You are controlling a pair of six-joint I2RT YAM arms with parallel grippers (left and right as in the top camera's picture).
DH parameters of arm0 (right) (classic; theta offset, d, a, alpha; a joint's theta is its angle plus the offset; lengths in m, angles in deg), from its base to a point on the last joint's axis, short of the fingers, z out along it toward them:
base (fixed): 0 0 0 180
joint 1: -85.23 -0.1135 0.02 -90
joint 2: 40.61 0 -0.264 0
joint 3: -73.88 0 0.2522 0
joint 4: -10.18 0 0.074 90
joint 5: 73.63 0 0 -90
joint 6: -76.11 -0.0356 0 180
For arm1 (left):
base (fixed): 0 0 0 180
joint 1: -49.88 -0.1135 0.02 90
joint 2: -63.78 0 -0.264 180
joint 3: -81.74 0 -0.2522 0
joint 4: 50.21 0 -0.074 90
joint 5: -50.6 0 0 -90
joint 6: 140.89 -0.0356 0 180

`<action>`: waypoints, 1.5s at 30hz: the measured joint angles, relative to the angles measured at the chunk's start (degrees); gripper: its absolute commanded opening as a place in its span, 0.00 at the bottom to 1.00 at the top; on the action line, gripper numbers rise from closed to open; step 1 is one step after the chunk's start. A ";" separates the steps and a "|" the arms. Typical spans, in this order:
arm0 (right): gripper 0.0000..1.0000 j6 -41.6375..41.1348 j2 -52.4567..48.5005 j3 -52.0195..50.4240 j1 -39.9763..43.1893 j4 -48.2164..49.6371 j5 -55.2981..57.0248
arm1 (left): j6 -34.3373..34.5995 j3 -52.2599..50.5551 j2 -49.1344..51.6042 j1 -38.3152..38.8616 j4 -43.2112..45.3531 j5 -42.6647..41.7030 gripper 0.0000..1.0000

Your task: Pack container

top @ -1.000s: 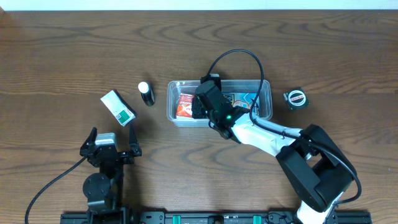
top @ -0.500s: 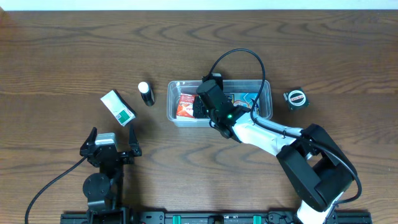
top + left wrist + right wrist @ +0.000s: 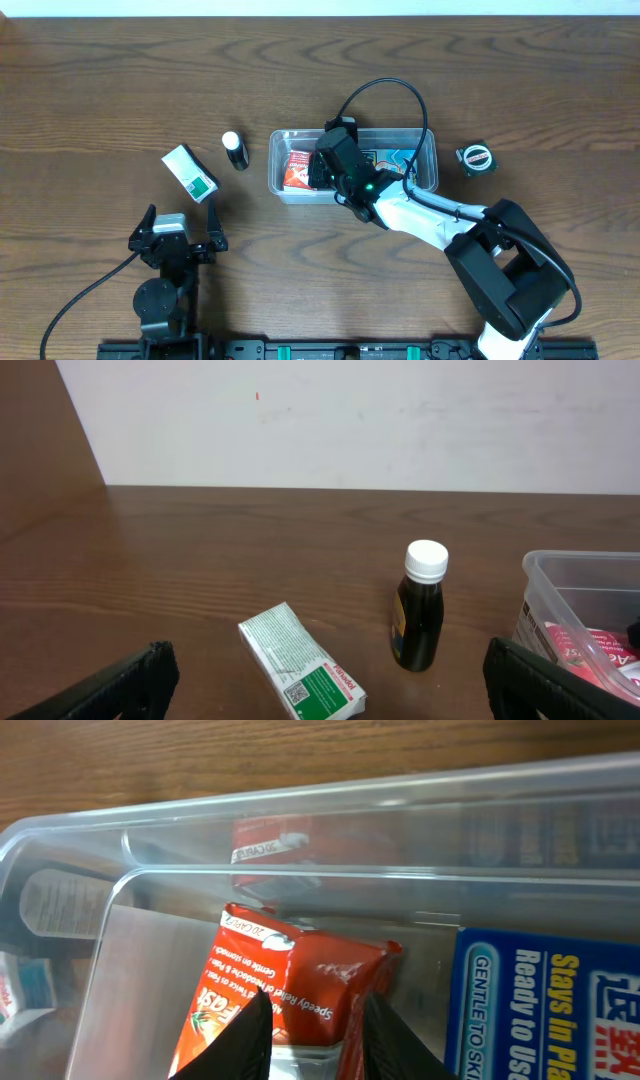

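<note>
Left gripper point(image 3: 183, 218): spread wide, at 8 o'clock.
Right gripper point(image 3: 312, 1038): fingers apart over packet point(image 3: 290, 982) in container point(image 3: 432, 160); can't tell if gripping.

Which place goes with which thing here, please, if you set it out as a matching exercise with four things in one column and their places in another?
Things:
1. bottle
2. green and white box
3. red packet
4. tape measure

Places:
A. inside the container
B. just right of the container
C. standing upright just left of the container
D. lying flat, farthest left of all

Pairs: 1-C, 2-D, 3-A, 4-B
</note>
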 measured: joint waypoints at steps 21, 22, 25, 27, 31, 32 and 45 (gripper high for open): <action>0.45 -1.49 0.00 0.00 0.00 -0.37 -2.08 | -0.02 0.00 0.00 0.00 -0.02 0.00 0.98; 0.46 -1.57 0.00 0.00 0.00 -0.35 -2.21 | 0.00 0.00 0.00 0.00 0.00 0.00 0.98; 0.48 -1.73 0.00 0.00 0.00 -0.28 -2.40 | -0.02 0.00 0.00 0.00 -0.02 0.00 0.98; 0.49 -1.70 0.00 0.00 0.00 -0.07 -2.82 | 0.00 0.00 0.00 0.00 0.00 0.00 0.98; 0.50 -1.70 0.00 0.00 0.00 0.68 -4.07 | 0.00 0.00 0.00 0.00 0.00 0.00 0.98; 0.49 -1.70 0.00 0.00 0.00 1.05 -4.59 | 0.00 0.00 0.00 0.00 -0.02 0.00 0.98; 0.50 -1.70 0.00 0.00 0.02 1.90 -7.48 | 0.00 0.00 0.00 0.00 0.00 0.00 0.98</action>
